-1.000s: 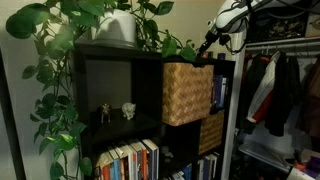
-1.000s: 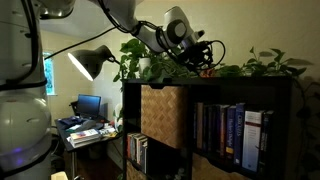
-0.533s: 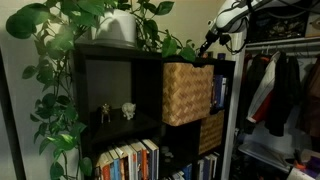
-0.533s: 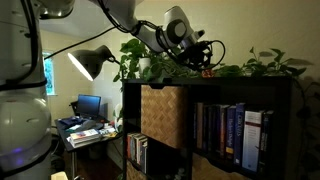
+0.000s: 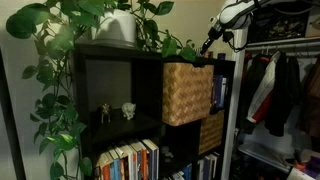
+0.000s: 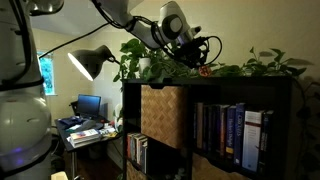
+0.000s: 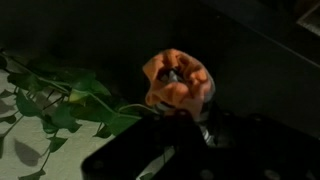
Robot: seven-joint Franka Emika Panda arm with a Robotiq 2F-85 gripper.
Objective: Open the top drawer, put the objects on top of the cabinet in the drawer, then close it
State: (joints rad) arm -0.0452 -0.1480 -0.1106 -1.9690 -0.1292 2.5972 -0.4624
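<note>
My gripper (image 6: 201,62) hangs just over the top of the black cabinet (image 6: 230,88), among the plant leaves. In the wrist view the gripper (image 7: 182,102) is shut on a small orange object (image 7: 178,78), which sits at the dark fingertips. An exterior view shows that object as a reddish speck (image 6: 205,70) under the fingers. The top drawer, a tan wicker bin (image 5: 187,92), sticks out a little from its cube; it shows too from the other side (image 6: 160,113). In an exterior view the gripper (image 5: 207,46) points down at the cabinet's (image 5: 110,60) top right end.
A white plant pot (image 5: 118,28) with trailing vines stands on the cabinet top. Two tiny figurines (image 5: 116,112) sit in an open cube. Books fill a lower shelf (image 5: 128,160). Clothes (image 5: 275,90) hang beside the cabinet. A desk lamp (image 6: 90,62) stands nearby.
The gripper has lifted slightly above the cabinet top. Its fingers have come together on the orange object. The drawer has not moved.
</note>
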